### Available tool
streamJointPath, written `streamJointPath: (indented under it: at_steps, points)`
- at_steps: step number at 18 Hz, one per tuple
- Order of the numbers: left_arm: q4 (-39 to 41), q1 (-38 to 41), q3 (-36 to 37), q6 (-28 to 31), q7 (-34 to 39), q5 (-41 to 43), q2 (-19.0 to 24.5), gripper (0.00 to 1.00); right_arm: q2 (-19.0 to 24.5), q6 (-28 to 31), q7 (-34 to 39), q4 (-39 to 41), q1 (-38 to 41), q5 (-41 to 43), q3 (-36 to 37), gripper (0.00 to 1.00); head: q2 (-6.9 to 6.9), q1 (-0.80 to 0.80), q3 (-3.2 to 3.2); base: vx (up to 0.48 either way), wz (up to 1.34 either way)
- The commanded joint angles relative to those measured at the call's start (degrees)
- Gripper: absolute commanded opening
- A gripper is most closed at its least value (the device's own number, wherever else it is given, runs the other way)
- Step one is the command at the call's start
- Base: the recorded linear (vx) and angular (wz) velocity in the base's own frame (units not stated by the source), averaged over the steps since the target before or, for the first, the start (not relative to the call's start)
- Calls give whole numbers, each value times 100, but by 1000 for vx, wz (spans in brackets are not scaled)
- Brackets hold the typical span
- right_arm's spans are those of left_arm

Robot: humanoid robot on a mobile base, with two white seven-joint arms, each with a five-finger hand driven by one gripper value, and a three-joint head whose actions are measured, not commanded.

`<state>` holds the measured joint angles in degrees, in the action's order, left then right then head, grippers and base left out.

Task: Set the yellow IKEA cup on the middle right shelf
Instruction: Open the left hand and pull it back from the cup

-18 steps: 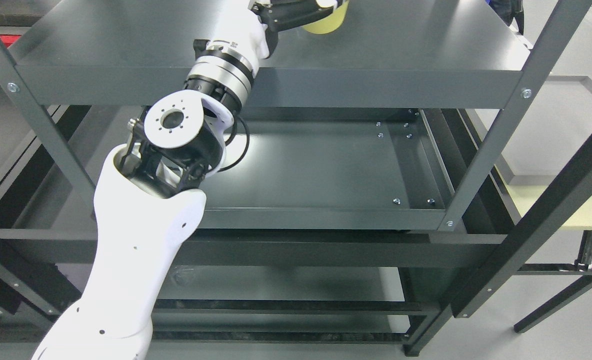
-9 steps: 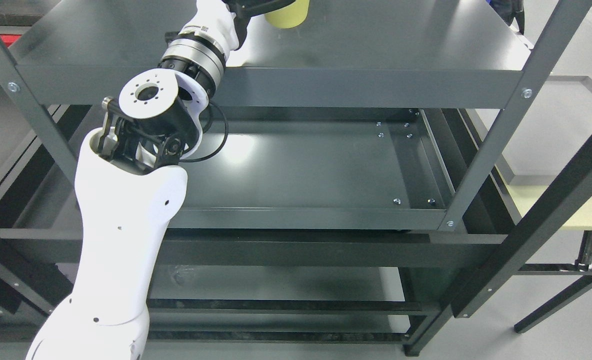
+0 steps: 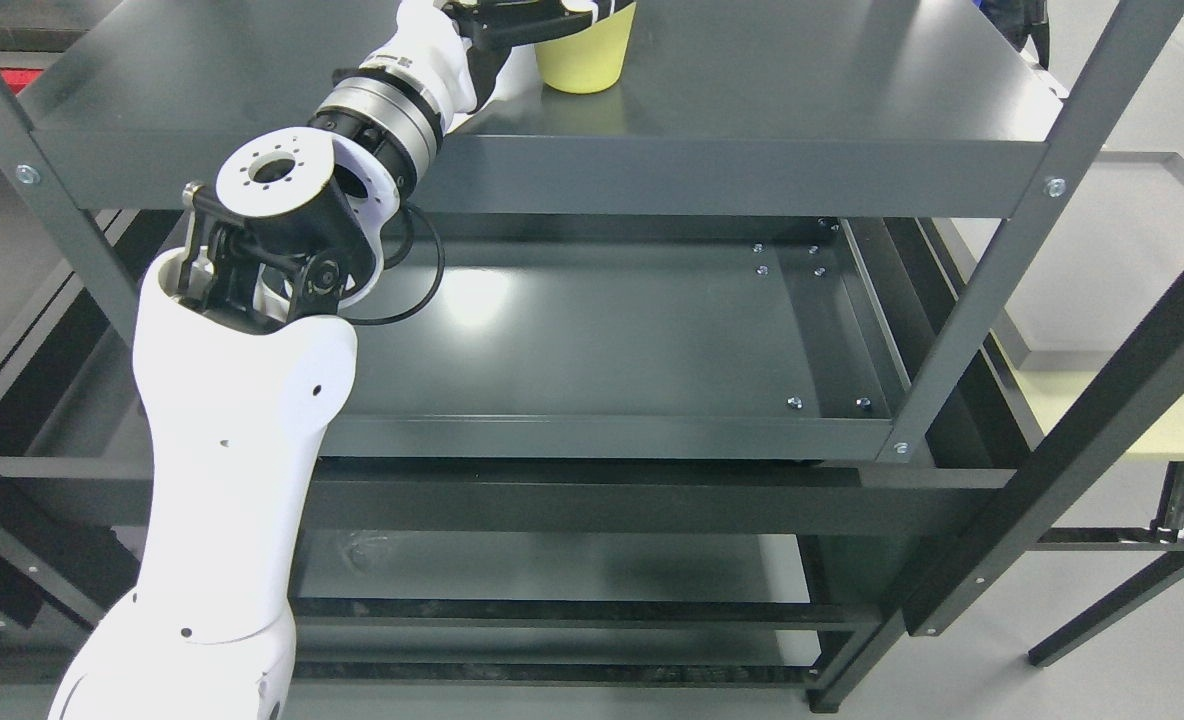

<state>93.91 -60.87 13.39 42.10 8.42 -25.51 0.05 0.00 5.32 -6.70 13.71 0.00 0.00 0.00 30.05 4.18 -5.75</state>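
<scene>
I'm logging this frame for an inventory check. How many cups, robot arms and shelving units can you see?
Cups: 1, yellow cup on the top shelf, under the left hand
Robot arms: 1, left arm
Shelving units: 1, dark metal rack
Total: 3

The cup (image 3: pixel 584 58) was a pale, plain yellow, and the fingers (image 3: pixel 512 18) of the left hand (image 3: pixel 527 15) around its rim were black. The left arm (image 3: pixel 237 480) had a glossy white shell, a silver and black ringed wrist (image 3: pixel 377 110), black joint parts, a white disc and a thin black cable (image 3: pixel 422 280). The shelving unit (image 3: pixel 552 175) was dark grey-green metal with small silver bolts, the floor (image 3: pixel 1102 260) was light grey, and a pale yellow panel (image 3: pixel 1132 415) showed at the right edge.
</scene>
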Motion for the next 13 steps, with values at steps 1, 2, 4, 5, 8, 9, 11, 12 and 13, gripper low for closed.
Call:
streamJointPath:
  at_steps: [1,2,4,5,8,9,11,12,13]
  points:
    - [223,-12,-354,-9,-51,2,95,99,-100,4,2,0,79,141,-97,100,0,0,0,0,0]
    - [337,-30,-441,0,-51,2,95,99,-100,4,2,0,79,141,-97,99,0,0,0,0,0]
    - [496,-100,-608,0,-59,2,95,99,-100,4,2,0,79,141,-97,99,0,0,0,0,0]
    - [583,-118,-696,9,-112,2,95,99,-100,4,2,0,79,141,-97,99,0,0,0,0,0]
    - [778,-302,-1083,9,-716,11,95,99,-100,4,2,0,79,141,-97,99,0,0,0,0,0]
    - [778,-363,-1206,9,-945,11,95,99,-100,4,2,0,79,141,-97,100,0,0,0,0,0]
    - [778,-382,-1417,9,-1733,11,95,97,-100,4,2,0,79,141,-97,99,0,0,0,0,0]
    - [778,-390,-1609,0,-2426,11,95,97,-100,4,2,0,79,141,-97,99,0,0,0,0,0]
    - [778,-390,-1777,-9,-3042,11,95,96,-100,4,2,0,79,141,-97,99,0,0,0,0,0]
